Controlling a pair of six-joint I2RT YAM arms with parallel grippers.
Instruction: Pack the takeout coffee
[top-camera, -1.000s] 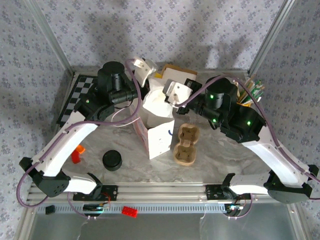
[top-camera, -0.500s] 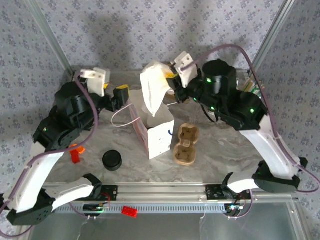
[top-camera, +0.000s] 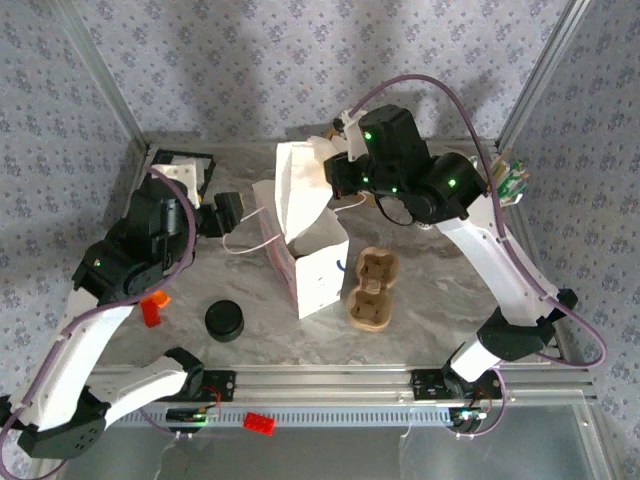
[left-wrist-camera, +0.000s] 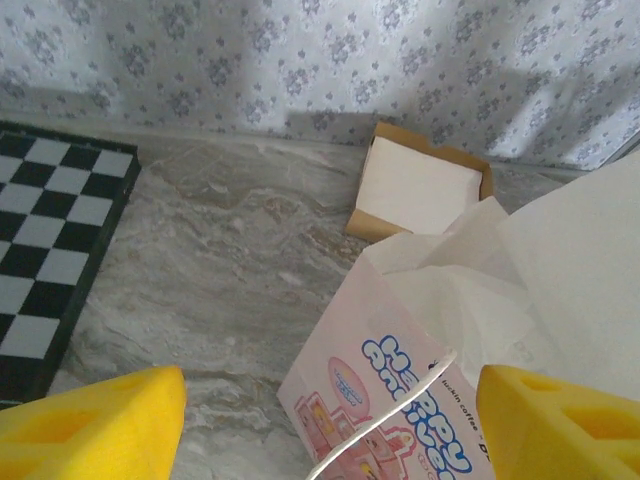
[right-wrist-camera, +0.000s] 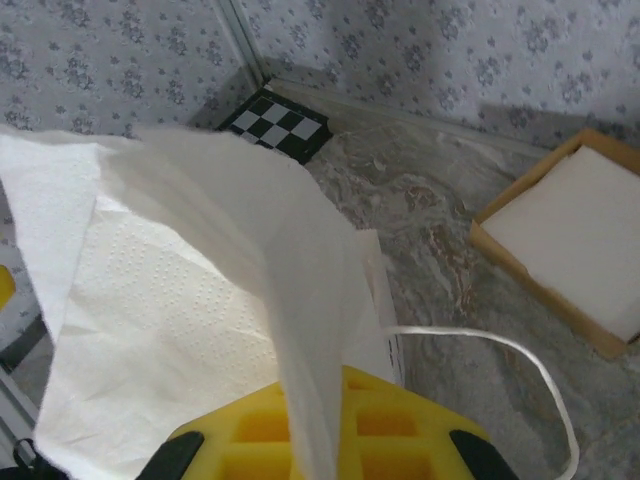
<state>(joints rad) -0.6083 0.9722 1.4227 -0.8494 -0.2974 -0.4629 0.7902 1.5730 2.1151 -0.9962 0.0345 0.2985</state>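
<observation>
The left gripper (left-wrist-camera: 325, 430) is pointing forward over a grey marble table (left-wrist-camera: 230, 250), its two yellow fingers (left-wrist-camera: 90, 425) sitting wide apart in the bottom corners. Between them, a pink and white paper bag (left-wrist-camera: 380, 385) with blue lettering is standing open, a thin white handle (left-wrist-camera: 385, 415) looping across its side. Crumpled white paper (left-wrist-camera: 520, 290) is billowing out of the bag's top. Behind it, a brown box of white napkins (left-wrist-camera: 415, 185) is lying flat. A black and white checkerboard (left-wrist-camera: 50, 240) is lying at the left edge. A floral backdrop (left-wrist-camera: 300, 60) is hanging behind.
</observation>
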